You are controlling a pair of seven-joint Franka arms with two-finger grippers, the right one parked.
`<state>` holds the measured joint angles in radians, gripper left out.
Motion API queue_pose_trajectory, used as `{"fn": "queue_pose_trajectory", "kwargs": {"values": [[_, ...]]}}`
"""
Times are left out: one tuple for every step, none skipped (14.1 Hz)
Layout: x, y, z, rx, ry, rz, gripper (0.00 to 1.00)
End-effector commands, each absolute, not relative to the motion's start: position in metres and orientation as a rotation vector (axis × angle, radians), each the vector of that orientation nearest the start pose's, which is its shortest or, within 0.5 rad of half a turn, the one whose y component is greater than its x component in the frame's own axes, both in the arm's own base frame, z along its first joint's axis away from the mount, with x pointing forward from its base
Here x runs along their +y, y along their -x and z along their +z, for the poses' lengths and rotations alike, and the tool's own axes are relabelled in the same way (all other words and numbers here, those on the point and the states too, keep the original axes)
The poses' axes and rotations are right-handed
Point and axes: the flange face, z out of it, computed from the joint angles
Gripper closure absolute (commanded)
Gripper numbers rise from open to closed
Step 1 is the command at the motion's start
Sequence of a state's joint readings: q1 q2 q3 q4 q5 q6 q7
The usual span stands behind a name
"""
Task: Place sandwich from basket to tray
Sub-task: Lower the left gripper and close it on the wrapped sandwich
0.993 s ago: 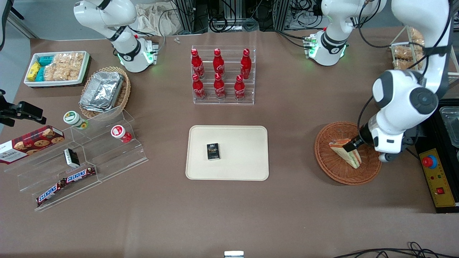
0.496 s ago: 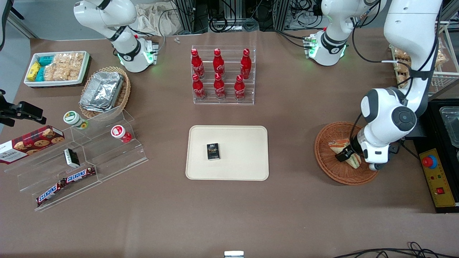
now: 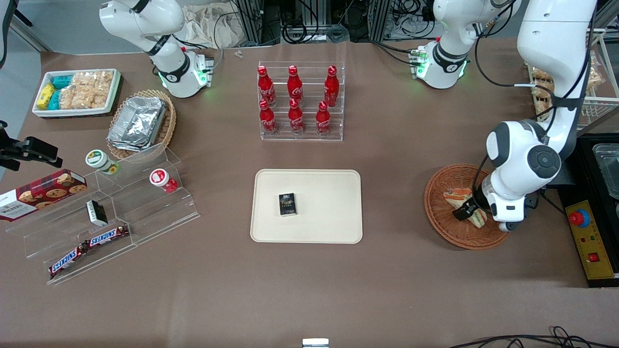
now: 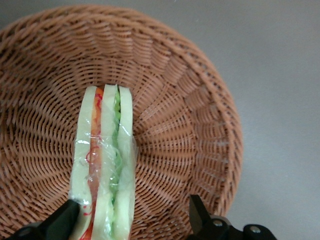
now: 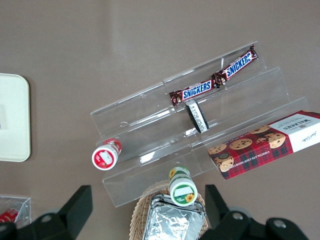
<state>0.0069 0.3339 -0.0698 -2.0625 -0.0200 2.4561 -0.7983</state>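
There is one sandwich (image 3: 462, 203), and it lies in the one round brown basket (image 3: 442, 220), toward the working arm's end of the table from the tray (image 3: 333, 217). There is one tray, flat and cream, and one small dark box (image 3: 287, 204) lies on it. Farther from the front camera than the tray stands one clear rack (image 3: 302, 104) with six red bottles (image 3: 295, 116) in two rows of three. Toward the parked arm's end from the tray there is one clear step stand (image 3: 111, 212), with two small round cups (image 3: 103, 161), two Snickers bars (image 3: 89, 244) and one cookie box (image 3: 41, 193) on it. Near that stand sit one lighter basket with foil trays (image 3: 140, 123) and one white bin of snacks (image 3: 77, 92). The gripper (image 4: 132, 220) is still above the brown basket, over the sandwich. Its two fingers (image 4: 62, 222) are spread apart, one on each side of the sandwich; in the wrist view one finger overlaps the bread, and the other stands apart from it with bare wicker between. Half a second ago the gripper was in almost the same spot over the sandwich, so it has only sunk a tiny bit. One second ago the arm was held higher and already over the basket, so it has come almost straight down. The sandwich has stayed in the basket all this time
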Motion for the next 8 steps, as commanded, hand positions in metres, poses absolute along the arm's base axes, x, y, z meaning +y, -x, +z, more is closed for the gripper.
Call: {"fn": "queue_pose_trajectory", "kwargs": {"values": [[-0.035, -0.592, 0.318, -1.173, 2.951, -0.101, 0.0], [-0.035, -0.59, 0.33, -1.156, 2.943, -0.095, 0.0], [-0.034, -0.588, 0.34, -1.15, 2.937, -0.082, 0.0], [-0.034, -0.587, 0.349, -1.147, 2.933, -0.072, 0.0], [-0.035, -0.585, 0.354, -1.141, 2.931, -0.062, 0.0], [-0.034, -0.584, 0.356, -1.13, 2.925, -0.056, 0.0], [-0.033, -0.583, 0.354, -1.109, 2.915, -0.055, 0.0], [-0.033, -0.582, 0.348, -1.103, 2.909, -0.042, 0.0]]}}
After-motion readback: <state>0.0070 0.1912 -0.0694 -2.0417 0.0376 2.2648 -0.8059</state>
